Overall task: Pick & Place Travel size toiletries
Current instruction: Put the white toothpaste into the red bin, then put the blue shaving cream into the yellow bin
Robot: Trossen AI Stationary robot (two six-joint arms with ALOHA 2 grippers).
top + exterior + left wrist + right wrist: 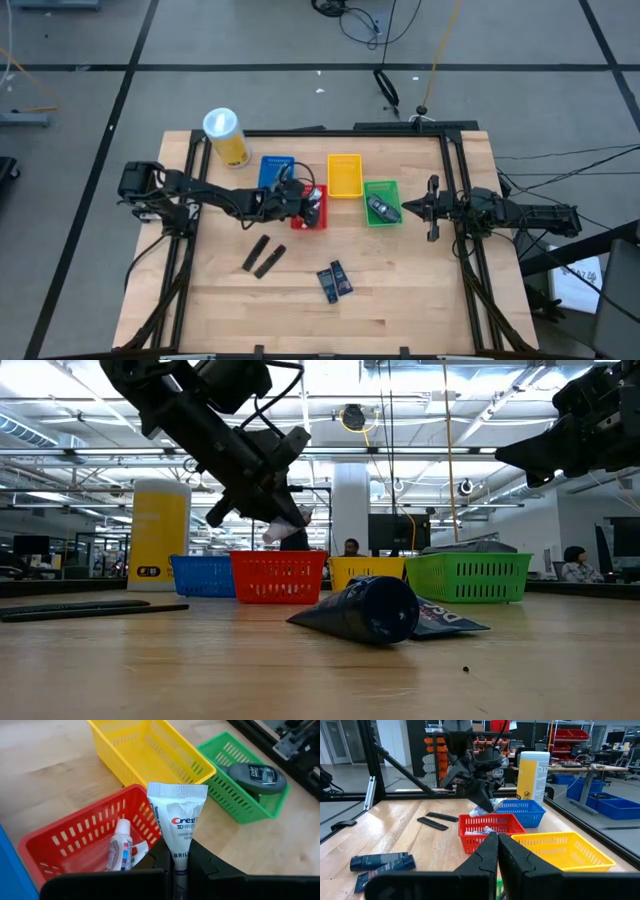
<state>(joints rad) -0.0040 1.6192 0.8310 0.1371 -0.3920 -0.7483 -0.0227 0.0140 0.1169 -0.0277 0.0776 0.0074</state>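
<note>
My left gripper (305, 200) is over the red basket (75, 835), shut on a silvery-white mini toothpaste tube (177, 815). The low view shows the tube (285, 525) above the basket's rim (278, 555). Another white mini tube (120, 850) lies inside the red basket. A dark grey rounded piece (255, 775) lies in the green basket (382, 202). Two dark blue tubes (335, 280) and two dark flat pieces (262, 255) lie on the table. My right gripper (497, 837) is shut and empty at the table's right, beside the green basket. My left gripper pinches the toothpaste tube between its two fingers at the tube's narrow lower end (179, 857). The fingers slant down from the table's left. The tube points away from the fingers, its flat crimped end (177, 791) foremost, lifted clear above the red basket.
A blue basket (275, 170) and a yellow basket (345, 175) stand beside the red one in a row at the table's far side. A tall yellow canister with a white lid (225, 135) stands at the far left. Bare wood lies at the near side.
</note>
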